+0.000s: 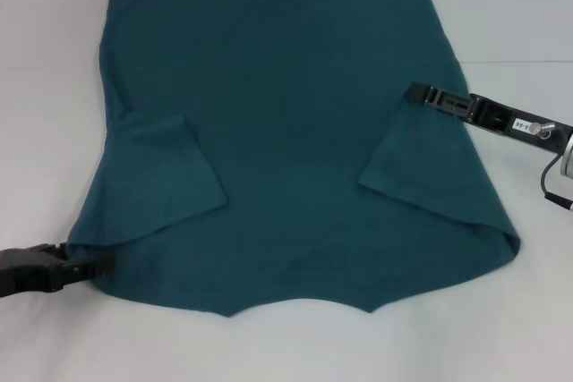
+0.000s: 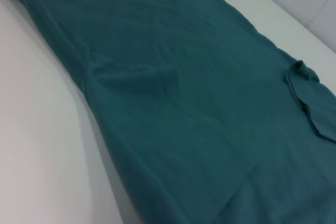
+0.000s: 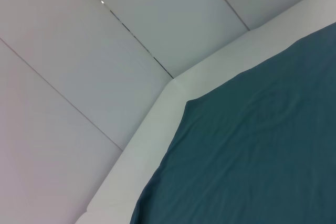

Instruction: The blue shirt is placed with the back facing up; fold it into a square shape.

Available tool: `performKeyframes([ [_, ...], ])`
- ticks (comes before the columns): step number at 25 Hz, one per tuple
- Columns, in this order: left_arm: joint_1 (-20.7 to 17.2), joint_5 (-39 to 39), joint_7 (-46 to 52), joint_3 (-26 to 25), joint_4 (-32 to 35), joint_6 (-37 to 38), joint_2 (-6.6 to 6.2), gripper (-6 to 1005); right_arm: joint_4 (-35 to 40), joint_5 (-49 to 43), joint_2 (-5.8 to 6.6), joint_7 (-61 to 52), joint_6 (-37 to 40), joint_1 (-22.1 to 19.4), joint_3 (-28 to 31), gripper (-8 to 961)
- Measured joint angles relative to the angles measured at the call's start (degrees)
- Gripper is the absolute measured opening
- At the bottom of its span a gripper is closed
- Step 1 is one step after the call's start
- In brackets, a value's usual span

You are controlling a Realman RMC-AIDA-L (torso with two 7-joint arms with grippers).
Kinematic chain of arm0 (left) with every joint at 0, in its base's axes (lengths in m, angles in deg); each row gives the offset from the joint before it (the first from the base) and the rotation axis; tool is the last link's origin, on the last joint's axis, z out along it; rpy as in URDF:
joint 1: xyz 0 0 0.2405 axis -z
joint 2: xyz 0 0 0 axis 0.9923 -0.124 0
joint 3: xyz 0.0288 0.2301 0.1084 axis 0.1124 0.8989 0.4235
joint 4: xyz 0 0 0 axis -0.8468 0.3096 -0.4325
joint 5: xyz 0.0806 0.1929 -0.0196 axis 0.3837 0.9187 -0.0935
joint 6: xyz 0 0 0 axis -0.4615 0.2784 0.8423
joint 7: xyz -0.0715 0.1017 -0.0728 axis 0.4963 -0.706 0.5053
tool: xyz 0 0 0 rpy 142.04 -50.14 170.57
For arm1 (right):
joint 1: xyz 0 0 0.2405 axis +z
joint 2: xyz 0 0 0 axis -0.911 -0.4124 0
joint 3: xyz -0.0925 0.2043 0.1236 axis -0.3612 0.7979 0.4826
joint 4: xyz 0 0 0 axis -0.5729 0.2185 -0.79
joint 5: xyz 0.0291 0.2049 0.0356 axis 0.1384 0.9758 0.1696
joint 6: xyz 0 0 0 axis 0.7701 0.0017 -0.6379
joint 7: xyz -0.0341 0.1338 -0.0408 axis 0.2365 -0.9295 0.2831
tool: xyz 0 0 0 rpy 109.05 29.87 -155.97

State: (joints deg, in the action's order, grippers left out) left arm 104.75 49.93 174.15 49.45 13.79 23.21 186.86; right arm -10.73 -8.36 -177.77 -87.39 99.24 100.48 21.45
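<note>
The blue shirt (image 1: 286, 131) lies flat, plain side up, running from the far edge toward me, with its neckline (image 1: 304, 306) nearest me. Both short sleeves are folded inward, the left sleeve (image 1: 166, 176) and the right sleeve (image 1: 421, 167). My left gripper (image 1: 100, 261) sits low at the shirt's near-left shoulder corner, open at the fabric edge. My right gripper (image 1: 414, 93) reaches in from the right and hovers over the shirt's right edge, just above the folded right sleeve. The shirt (image 2: 184, 103) fills the left wrist view, and the shirt (image 3: 252, 156) also shows in the right wrist view.
The shirt rests on a white table (image 1: 519, 6). In the right wrist view, the table's far edge (image 3: 157, 119) meets pale wall panels (image 3: 105, 40). A bunched fold of fabric (image 2: 304, 87) shows across the shirt in the left wrist view.
</note>
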Motion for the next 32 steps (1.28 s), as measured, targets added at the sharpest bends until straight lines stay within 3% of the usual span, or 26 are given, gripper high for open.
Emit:
performKeyframes([
  [8,0.57,0.14,1.17,0.02,0.15,-0.51,-0.04,723,0.14,0.0,0.06,0.0,0.12,-0.02,0.0,946],
  [11,0.71,0.14,1.5,0.04,0.15,-0.95,-0.09,508,0.16,0.0,0.08,0.0,0.23,-0.1,0.0,947],
  [16,0.91,0.14,2.05,0.07,0.11,-1.91,-0.1,241,0.18,0.03,0.13,0.0,0.27,-0.22,-0.01,947],
  [27,1.13,0.14,2.6,0.07,0.07,-2.28,-0.1,21,0.23,0.0,0.58,0.0,0.15,-0.61,-0.02,946],
  [32,1.17,0.13,2.81,0.07,0.12,-2.24,-0.1,20,0.61,-4.36,2.53,-5.39,0.03,-0.81,-0.48,946],
])
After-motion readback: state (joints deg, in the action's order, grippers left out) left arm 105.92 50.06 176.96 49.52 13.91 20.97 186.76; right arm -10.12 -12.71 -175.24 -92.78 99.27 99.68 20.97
